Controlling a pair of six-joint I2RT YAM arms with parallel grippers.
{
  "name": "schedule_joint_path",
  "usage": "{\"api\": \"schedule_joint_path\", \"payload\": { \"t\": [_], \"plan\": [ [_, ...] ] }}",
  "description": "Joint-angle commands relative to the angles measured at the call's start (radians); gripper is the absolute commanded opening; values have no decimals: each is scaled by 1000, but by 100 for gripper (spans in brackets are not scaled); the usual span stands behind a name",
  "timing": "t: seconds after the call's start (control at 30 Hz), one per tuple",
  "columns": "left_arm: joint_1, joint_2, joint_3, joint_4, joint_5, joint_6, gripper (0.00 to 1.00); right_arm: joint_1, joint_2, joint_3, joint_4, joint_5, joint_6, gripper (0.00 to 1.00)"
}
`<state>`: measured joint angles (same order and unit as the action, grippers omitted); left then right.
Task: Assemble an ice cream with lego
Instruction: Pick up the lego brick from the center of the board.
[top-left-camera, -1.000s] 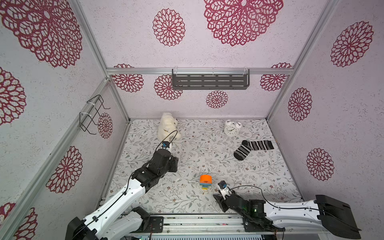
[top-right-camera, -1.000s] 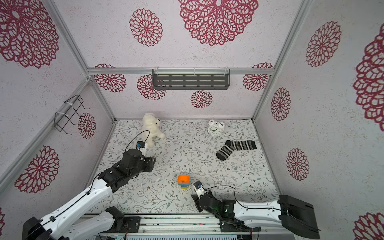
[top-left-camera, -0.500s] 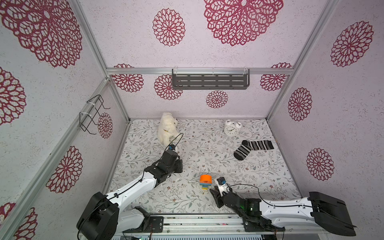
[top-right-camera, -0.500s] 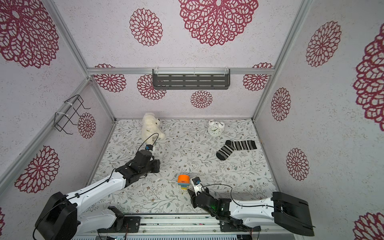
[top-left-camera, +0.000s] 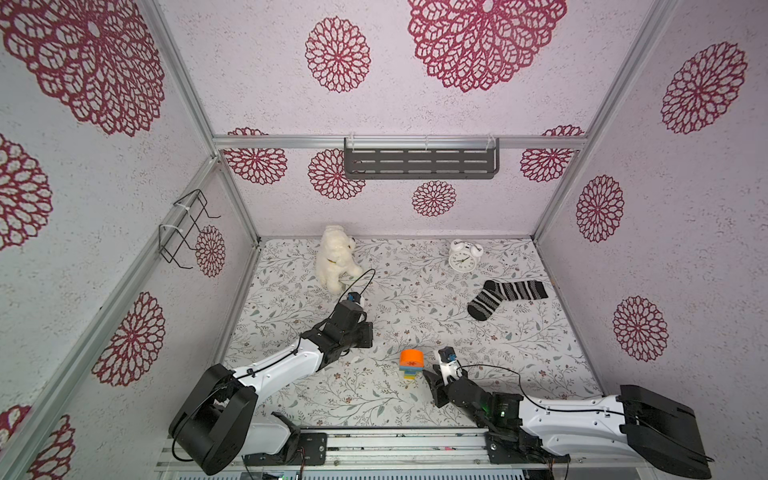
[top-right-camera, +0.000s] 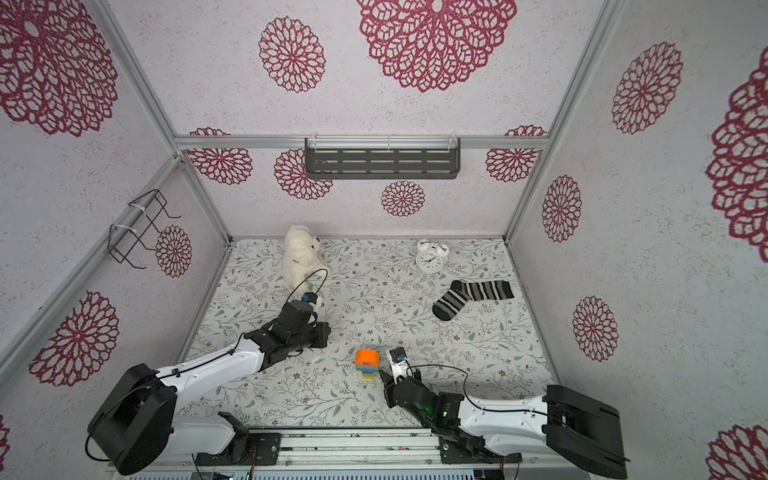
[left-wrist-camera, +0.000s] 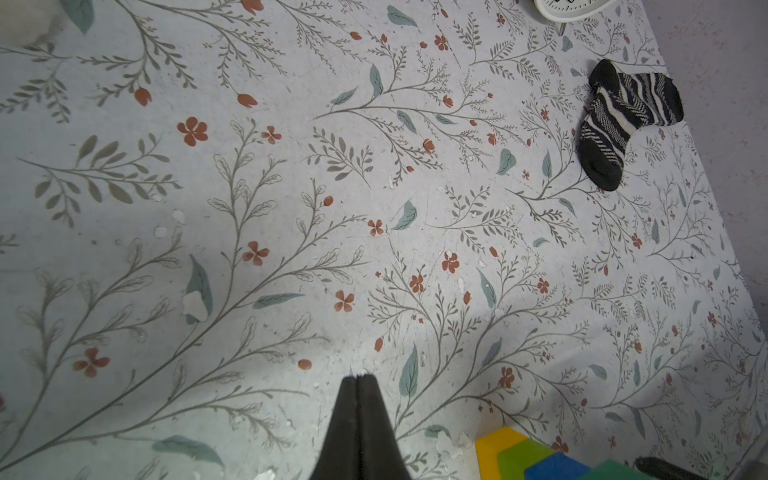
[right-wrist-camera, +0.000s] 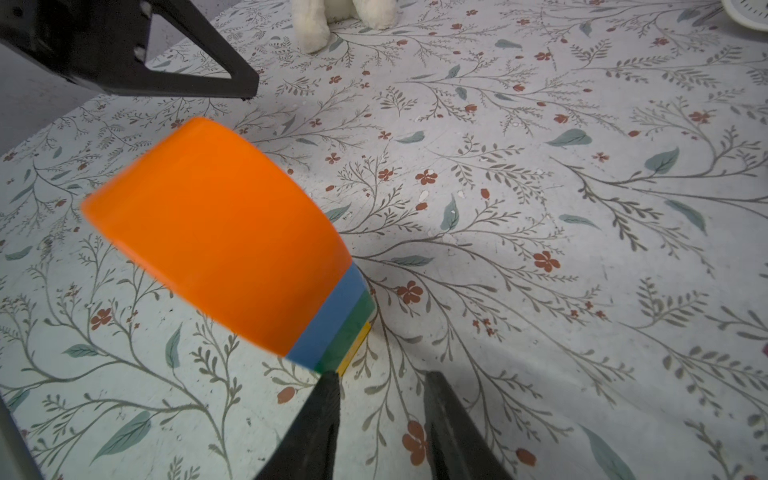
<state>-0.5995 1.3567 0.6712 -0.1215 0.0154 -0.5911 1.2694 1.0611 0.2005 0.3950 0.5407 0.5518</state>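
The ice cream (top-left-camera: 411, 365) stands upright on the mat (top-left-camera: 478, 332), front centre. My right claw (right-wrist-camera: 380, 382) sits just beside its base, jaws narrowly apart, empty. My left claw (left-wrist-camera: 358, 376), pressed shut and empty, is near, on its other side.

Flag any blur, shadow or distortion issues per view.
Right wrist: the ice cream sits so close that its orange dome is soft at the edges, while the mat behind is sharp. Left wrist: sharp, with a soft shadow around the shut left gripper. Both top views: even light, no glare, wide-angle splaying of the cage rails.
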Motion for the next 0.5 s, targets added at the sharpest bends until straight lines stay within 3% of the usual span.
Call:
{"api": "schedule_joint_path", "payload": {
  "t": [0.0,0.47],
  "plan": [
    [-10,7,1,25,8,6,0,-12,-10,22,37,-8,-16,38],
    [-20,-9,-5,7,4,9,0,-15,-46,26,-86,-47,24,37]
  ]
}}
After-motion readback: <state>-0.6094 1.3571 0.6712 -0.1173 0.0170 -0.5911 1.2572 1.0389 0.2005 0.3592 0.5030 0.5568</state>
